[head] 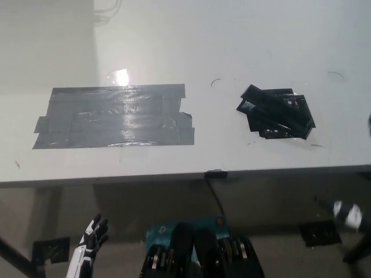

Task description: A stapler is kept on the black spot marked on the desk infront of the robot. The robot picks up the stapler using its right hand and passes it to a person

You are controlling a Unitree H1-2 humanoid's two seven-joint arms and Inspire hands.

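Stapler [276, 112], black and lying slantwise, sits on the small patch of black tape [278, 128] on the right side of the white desk [232, 46]. Well to its left lies a broad rectangle of grey tape strips [113, 117], glare on it. Left hand [91, 238], white with dark fingers spread, hangs below the desk edge at the lower left, holding nothing. Right hand isn't visible. A black cable [215, 188] drops from the desk's front edge. No writing is readable.
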